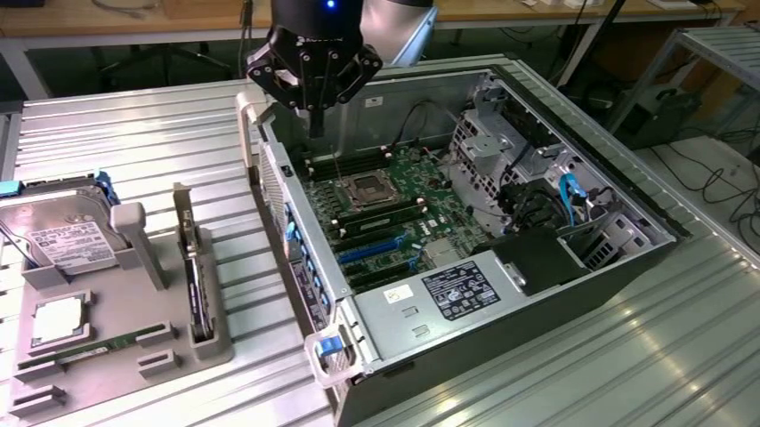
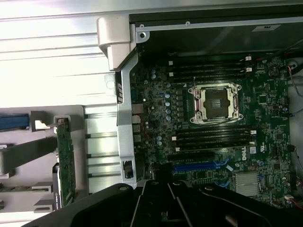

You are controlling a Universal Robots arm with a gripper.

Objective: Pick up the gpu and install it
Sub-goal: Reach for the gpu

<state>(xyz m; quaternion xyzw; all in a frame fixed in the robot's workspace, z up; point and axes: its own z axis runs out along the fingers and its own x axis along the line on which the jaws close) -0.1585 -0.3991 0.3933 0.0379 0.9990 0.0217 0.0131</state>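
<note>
Your black gripper (image 1: 316, 123) hangs with its fingers pressed fully together into one point, and it has hold of nothing. It stands above the open black and silver metal computer case (image 1: 594, 169), near the case wall on the exterior view's left. Below it is the far part of the green motherboard (image 1: 410, 209), not far from the square silver processor socket (image 1: 362, 189).

The gpu (image 1: 196, 285), a thin flat green circuit card, is not in the case. It stands upright on its long edge in a slot of the grey plastic holder (image 1: 142, 329). This holder lies on the ribbed silver metal table (image 1: 142, 133) beside the case, on the exterior view's left. In the wrist view you see the same gpu (image 2: 65, 161) edge-on, just outside the case wall. Further to the exterior view's left there is a silver hard drive (image 1: 66, 240) with a white label.

As I judge it, the step in hand is the very beginning of the pick. The card is untouched, and the long blue slots (image 1: 374, 253) on the motherboard are free. The grasp calls first for opened jaws, because closed fingers cannot take the card. It calls also for the gripper to be over the holder, with one finger on each face of the thin upper edge. Mind the holder walls, which stand close beside the card.
</note>
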